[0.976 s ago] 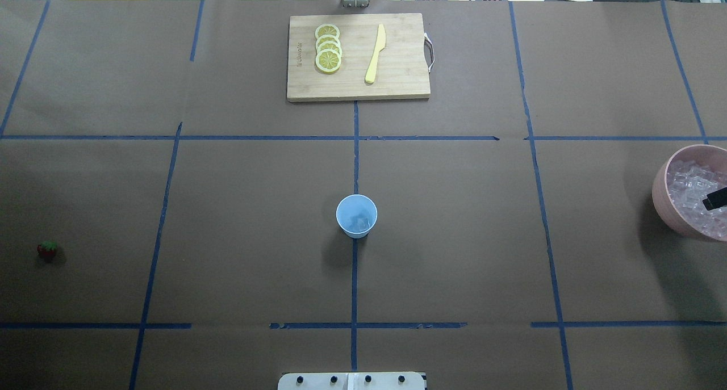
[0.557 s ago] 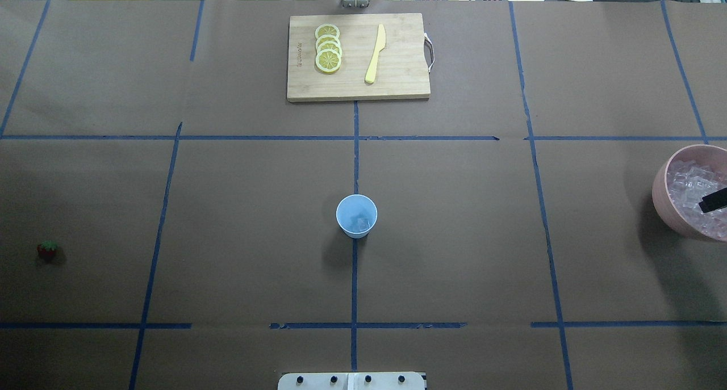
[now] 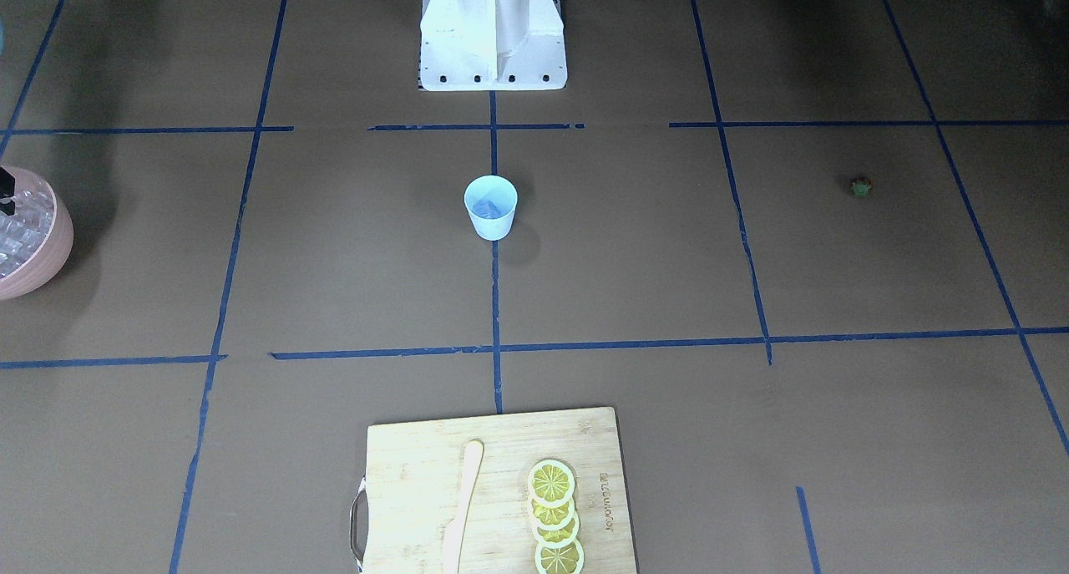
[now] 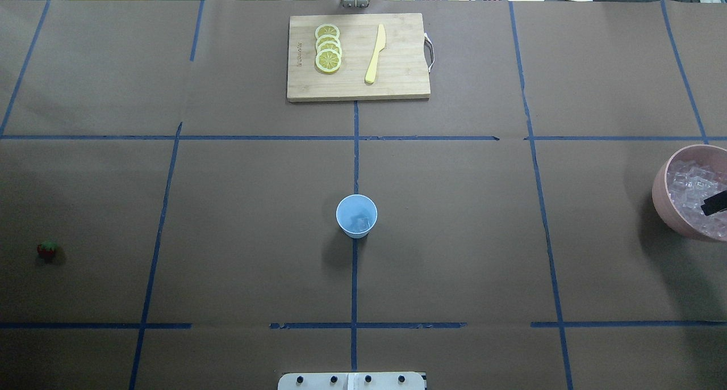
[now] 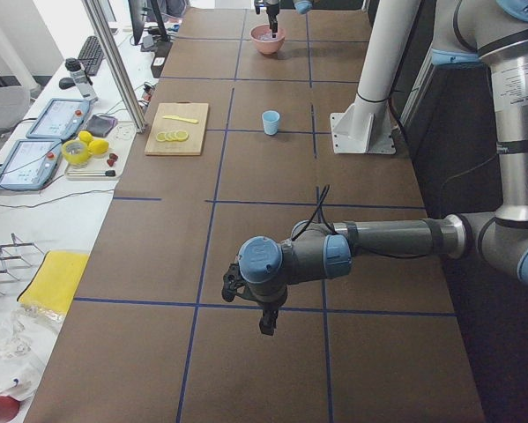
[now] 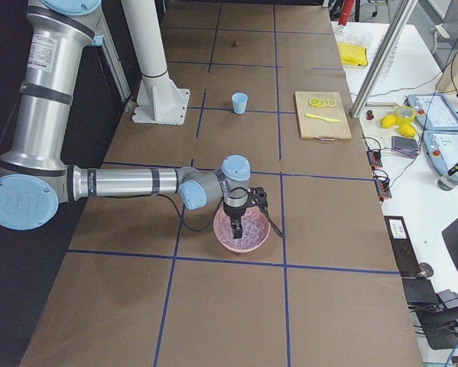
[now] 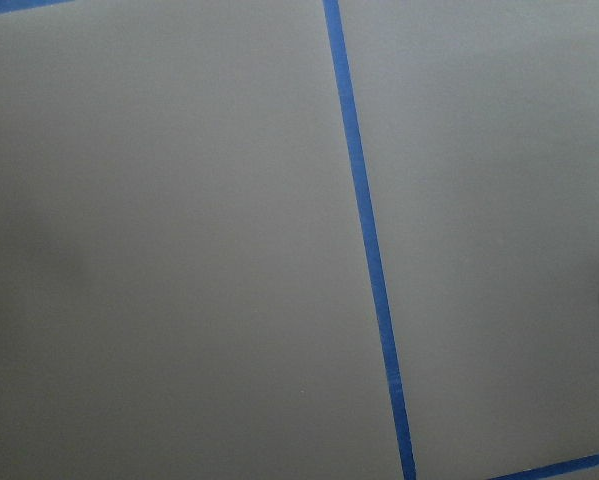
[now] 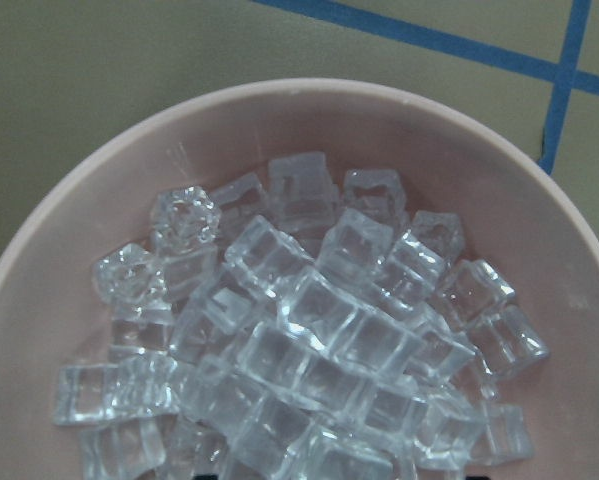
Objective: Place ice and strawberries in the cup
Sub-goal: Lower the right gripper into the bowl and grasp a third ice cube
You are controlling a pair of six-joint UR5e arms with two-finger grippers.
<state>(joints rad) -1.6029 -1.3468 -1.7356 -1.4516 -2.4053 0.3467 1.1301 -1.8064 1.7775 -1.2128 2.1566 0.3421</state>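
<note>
The light-blue cup (image 4: 356, 215) stands upright at the table's middle, with an ice cube or two in its bottom; it also shows in the front view (image 3: 491, 208). The strawberry (image 4: 47, 249) lies alone at the far left. The ice (image 8: 309, 340) fills the pink bowl (image 4: 659, 194) at the right edge. My right gripper (image 6: 235, 225) hangs over the bowl, just above or among the cubes; only one black fingertip (image 4: 714, 202) shows from overhead, so I cannot tell its state. My left gripper (image 5: 267, 324) hovers high over bare table; I cannot tell its state.
A wooden cutting board (image 4: 397, 78) at the back middle carries several lemon slices (image 4: 328, 48) and a yellow knife (image 4: 375, 54). The robot's white base (image 3: 491, 48) stands in front of the cup. Blue tape lines grid the brown table.
The right gripper's fingertip has shifted slightly over the ice in the bowl. The cup, strawberry and board have not moved.
</note>
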